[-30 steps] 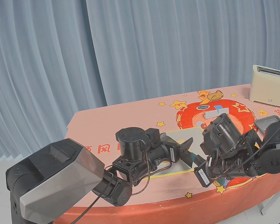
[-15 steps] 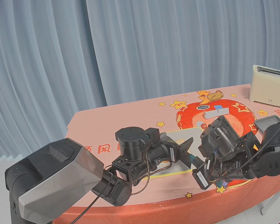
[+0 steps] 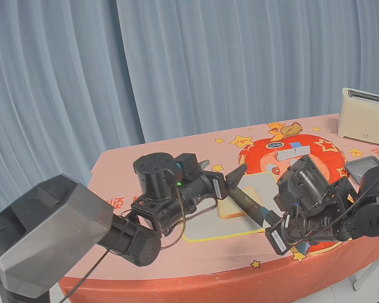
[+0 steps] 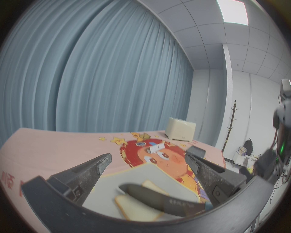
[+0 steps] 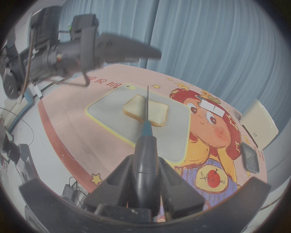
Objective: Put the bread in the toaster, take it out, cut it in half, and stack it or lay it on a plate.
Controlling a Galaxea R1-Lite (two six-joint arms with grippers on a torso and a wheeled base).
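Observation:
A slice of bread (image 3: 230, 208) lies flat on the grey cutting board (image 3: 206, 225) with a yellow rim. My right gripper (image 3: 276, 218) is shut on the handle of a knife (image 3: 250, 204), and the blade crosses the slice. In the right wrist view the knife (image 5: 146, 106) lies over the middle of the bread (image 5: 157, 113) on the cutting board (image 5: 112, 118). My left gripper (image 3: 228, 169) hangs open above the board's far-left part, apart from the bread. Its left wrist view looks down on the bread (image 4: 136, 207) and the knife (image 4: 163, 200). The cream toaster (image 3: 366, 114) stands at the far right.
A dark grey tray (image 3: 362, 167) lies in front of the toaster, close to my right arm. A small white and blue block (image 3: 293, 151) sits behind the board. The table's front edge runs just below my right gripper. The left part of the pink tablecloth is bare.
My left gripper has lifted and moved a little to the left, uncovering the bread. The right gripper has kept the knife over the slice, shifting only slightly.

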